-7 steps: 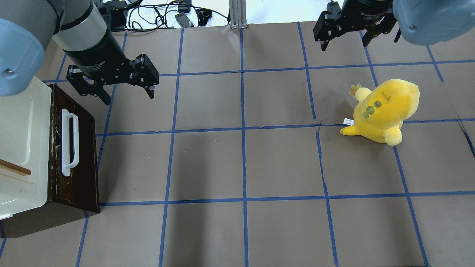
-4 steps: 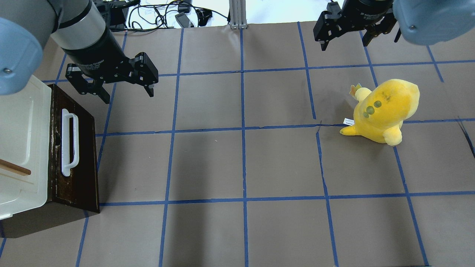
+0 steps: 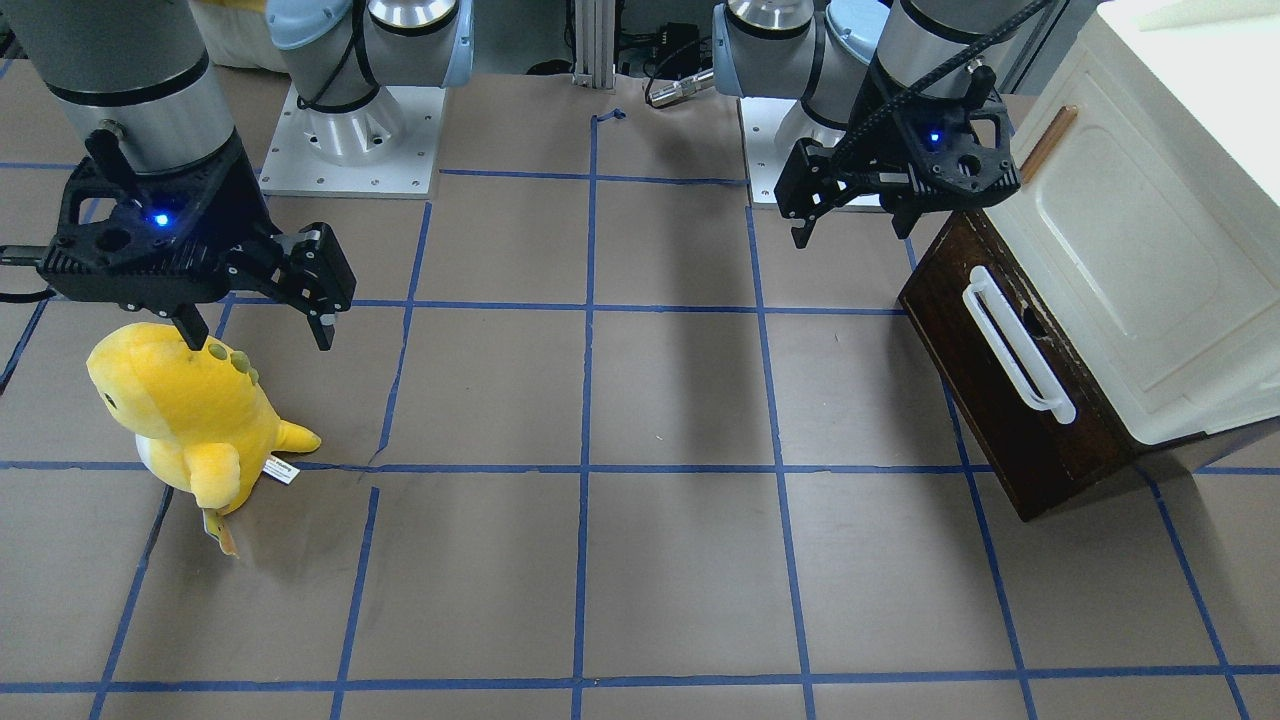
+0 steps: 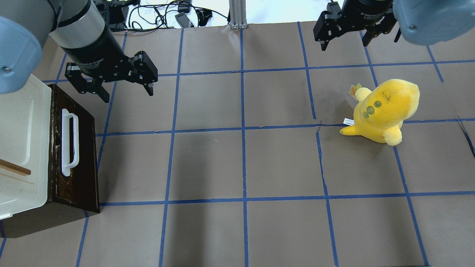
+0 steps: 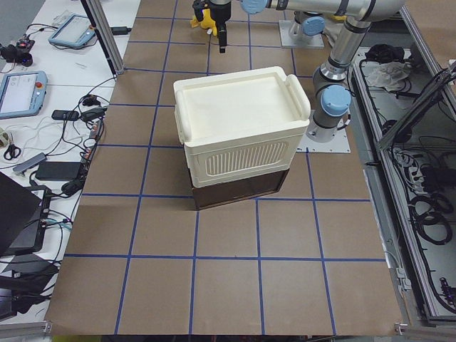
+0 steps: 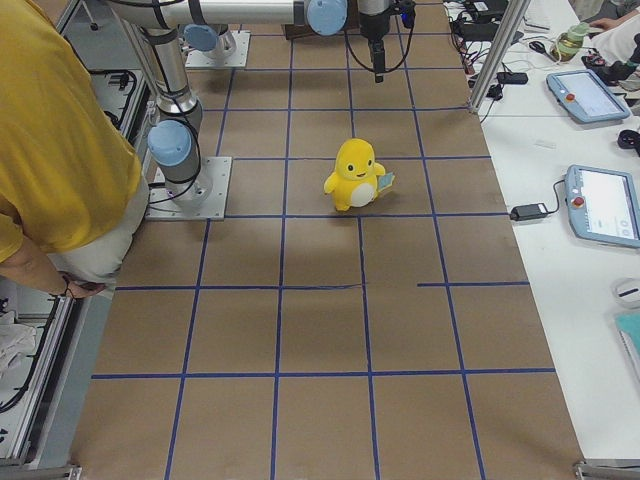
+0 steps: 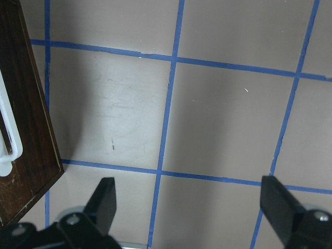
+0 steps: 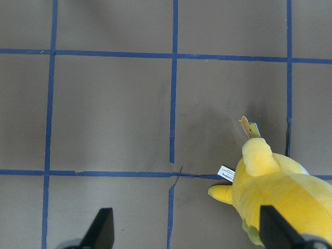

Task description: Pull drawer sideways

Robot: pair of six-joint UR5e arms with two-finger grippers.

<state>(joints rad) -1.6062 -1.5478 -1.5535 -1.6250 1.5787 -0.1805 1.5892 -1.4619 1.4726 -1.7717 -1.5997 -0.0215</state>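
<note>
Brown paper tabletop (image 4: 241,163) with a blue tape grid. At 9 o'clock in the overhead view: drawer (image 4: 79,155), dark wooden front facing the table's middle, tucked under a cream cabinet (image 4: 22,122), white handle (image 4: 69,142) running along the front. No inner sides on show, so apparently shut and not yet pulled. Left gripper (image 4: 128,95) at about 10 o'clock, hovering off the table near the drawer's far corner, spread wide, holding nothing, clear of the handle. Right gripper (image 4: 344,45) at 1 o'clock, likewise wide open and empty, well apart from the drawer. Yellow plush toy (image 4: 384,109) at 3 o'clock, touched by neither gripper. Judged progress: none of the pull done. Left to do: bringing the left gripper down to the handle, closing on it, then probably drawing the drawer out sideways toward 3 o'clock.
</note>
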